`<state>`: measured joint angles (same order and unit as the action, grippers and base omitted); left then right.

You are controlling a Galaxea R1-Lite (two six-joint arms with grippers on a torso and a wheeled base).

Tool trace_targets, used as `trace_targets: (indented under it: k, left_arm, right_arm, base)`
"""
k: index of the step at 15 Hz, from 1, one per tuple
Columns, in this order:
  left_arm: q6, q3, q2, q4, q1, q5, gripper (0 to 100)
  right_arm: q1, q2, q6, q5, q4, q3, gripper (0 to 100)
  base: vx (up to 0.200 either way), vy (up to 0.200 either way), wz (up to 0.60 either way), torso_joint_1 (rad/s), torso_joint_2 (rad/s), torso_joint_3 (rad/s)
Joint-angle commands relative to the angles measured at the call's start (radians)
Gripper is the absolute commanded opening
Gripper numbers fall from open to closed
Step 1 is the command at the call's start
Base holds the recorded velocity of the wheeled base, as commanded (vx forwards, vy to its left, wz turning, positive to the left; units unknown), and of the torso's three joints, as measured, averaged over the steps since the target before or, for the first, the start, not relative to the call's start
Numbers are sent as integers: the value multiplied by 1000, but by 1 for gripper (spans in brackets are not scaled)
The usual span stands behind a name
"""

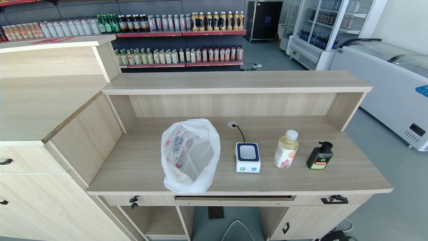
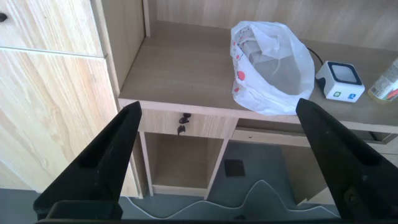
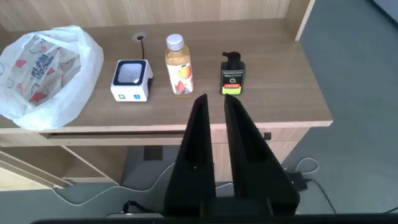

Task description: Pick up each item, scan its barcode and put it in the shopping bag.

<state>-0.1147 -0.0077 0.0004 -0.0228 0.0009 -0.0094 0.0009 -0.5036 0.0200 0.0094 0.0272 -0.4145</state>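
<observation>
On the counter (image 1: 140,160), the bag (image 1: 190,155) sits just left of the scanner (image 1: 247,156). The bottle (image 1: 286,149) stands just right of the scanner, and the pump (image 1: 320,155) farther right. The left claw (image 2: 217,109) is spread wide and the right claw (image 3: 216,99) is pressed together, both empty.

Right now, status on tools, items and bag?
Left tool open, right tool shut, both empty, back from counter. Juice bottle and pump bottle upright, not bagged. Scanner sits between them and open shopping bag.
</observation>
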Motion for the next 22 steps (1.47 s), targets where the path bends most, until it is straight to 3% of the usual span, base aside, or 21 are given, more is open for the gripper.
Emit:
trace_targets:
  k: [1, 7, 13, 22]
  left_arm:
    - [0, 0, 0, 0, 1, 2, 100]
    - [0, 0, 0, 0, 1, 0, 100]
    - [0, 0, 0, 0, 1, 0, 100]
    - [0, 0, 0, 0, 1, 2, 100]
  right_arm:
    - [-9, -265, -38, 3, 68, -52, 100]
    - [-55, -977, -11, 3, 795, -20, 100]
    - [-51, -1340, 92, 32, 1131, -24, 100]
    - [-2, -1540, 78, 32, 1292, -55, 100]
  base:
    - [0, 0, 0, 0, 0, 0]
    - [0, 0, 0, 0, 0, 0]
    - [0, 0, 0, 0, 0, 0]
    - [0, 0, 0, 0, 0, 0]
